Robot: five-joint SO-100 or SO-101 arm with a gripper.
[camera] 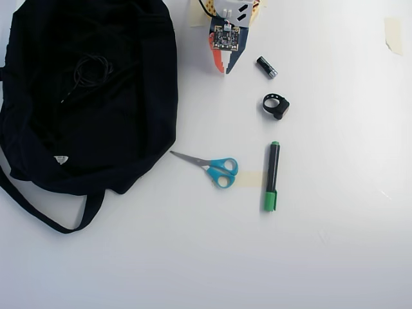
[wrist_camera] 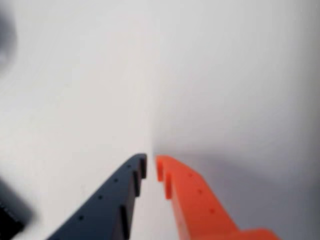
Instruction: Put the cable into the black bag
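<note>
A plain white table (camera: 335,257) fills both views, with a few bits of pale tape stuck to it. The black bag (camera: 129,96) lies open to the left of the gripper in the overhead view, and the coiled cable (camera: 90,69) rests on the bag's fabric, well apart from the gripper. The gripper (camera: 226,71) sits at the top edge, its jaws nearly closed with only a thin gap, gripping nothing (wrist_camera: 151,167). Below it lie the scissors (camera: 215,167), to the right a green marker (camera: 271,177), a small black clip (camera: 276,105) and a battery (camera: 266,67).
</note>
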